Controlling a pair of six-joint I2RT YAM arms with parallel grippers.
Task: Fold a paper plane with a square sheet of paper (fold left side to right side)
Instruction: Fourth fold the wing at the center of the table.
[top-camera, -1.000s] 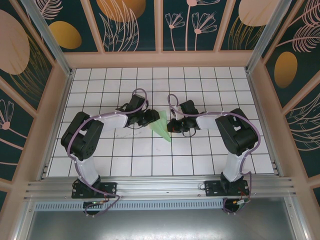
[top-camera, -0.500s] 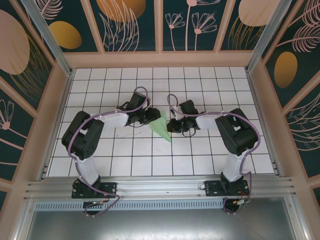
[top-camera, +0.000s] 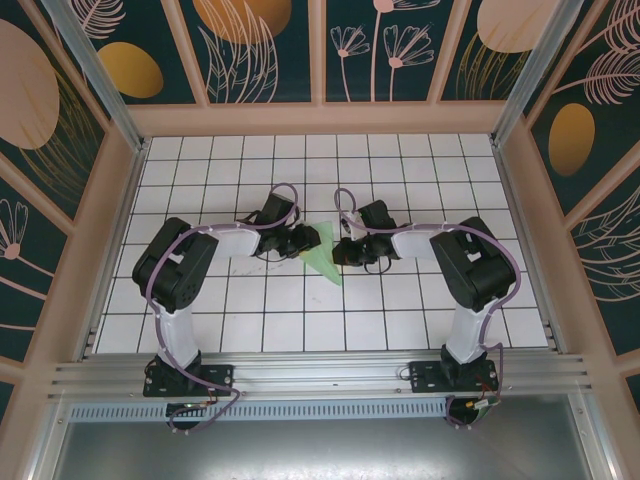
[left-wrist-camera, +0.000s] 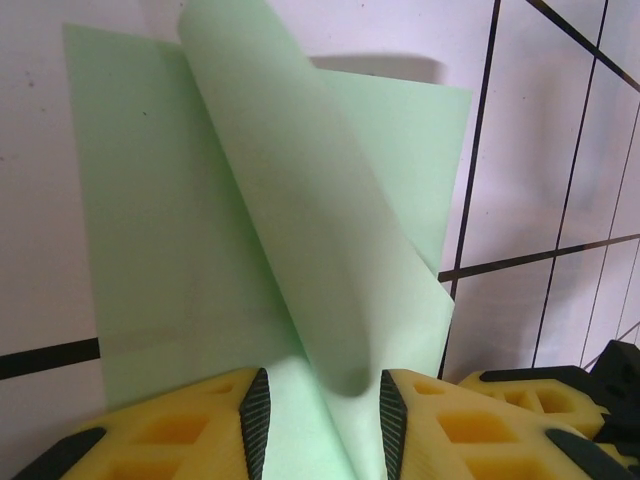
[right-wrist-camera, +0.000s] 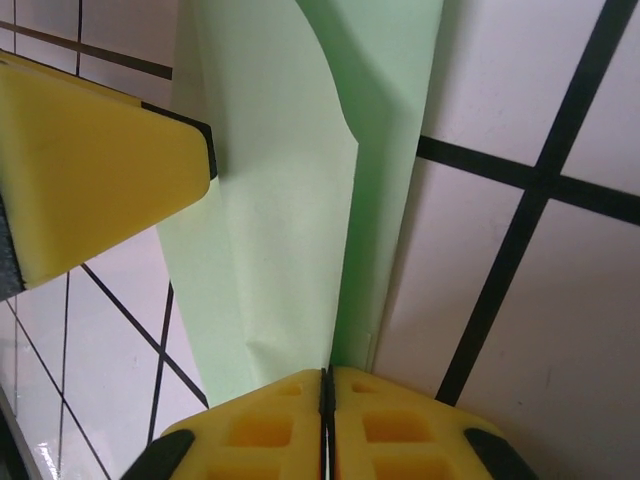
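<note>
The square sheet of paper (top-camera: 322, 256) is pale mint green and folded to a narrow pointed shape on the white grid table. My left gripper (top-camera: 308, 240) stands at its left side. In the left wrist view a raised, curled flap of the paper (left-wrist-camera: 300, 200) passes between the left gripper's (left-wrist-camera: 322, 420) parted jaws. My right gripper (top-camera: 338, 250) sits at the paper's right side. In the right wrist view the right gripper (right-wrist-camera: 326, 385) has its jaws pressed together where an upright crease of the paper (right-wrist-camera: 280, 230) runs into them.
The two grippers face each other closely across the paper, and the left gripper's yellow finger (right-wrist-camera: 100, 170) shows in the right wrist view. White grid tiles (top-camera: 400, 160) spread around, enclosed by wooden frame walls (top-camera: 120, 210) on three sides.
My left gripper has shifted a little toward the paper and its jaws have narrowed slightly around the flap. The right arm has barely moved.
</note>
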